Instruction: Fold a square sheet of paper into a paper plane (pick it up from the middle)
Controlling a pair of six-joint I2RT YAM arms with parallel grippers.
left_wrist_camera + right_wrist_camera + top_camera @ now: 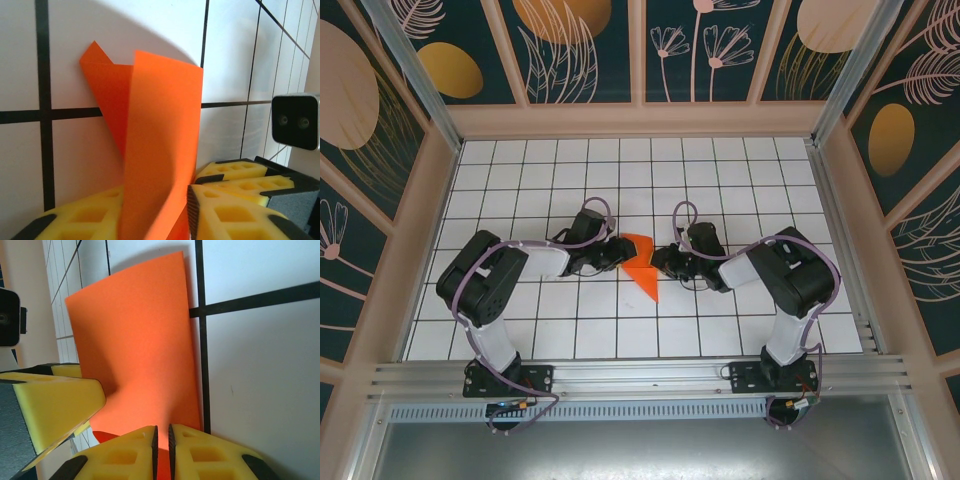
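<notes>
The square sheet of paper (640, 265) lies folded into a small bright orange pointed shape on the middle of the tiled table. My left gripper (618, 252) is at its left edge and my right gripper (662, 262) at its right edge. In the left wrist view a raised flap of the paper (160, 125) stands between my left gripper (155, 210) pads, which stand somewhat apart. In the right wrist view my right gripper (161, 452) is pinched on the near edge of the paper (135, 340), with only a thin gap between the pads.
The white tiled table (520, 180) is walled by a wooden frame (630, 118) at the back and sides, with a metal rail (640, 378) in front. The other arm's yellow fingers (50, 405) sit close by, so the two grippers nearly touch.
</notes>
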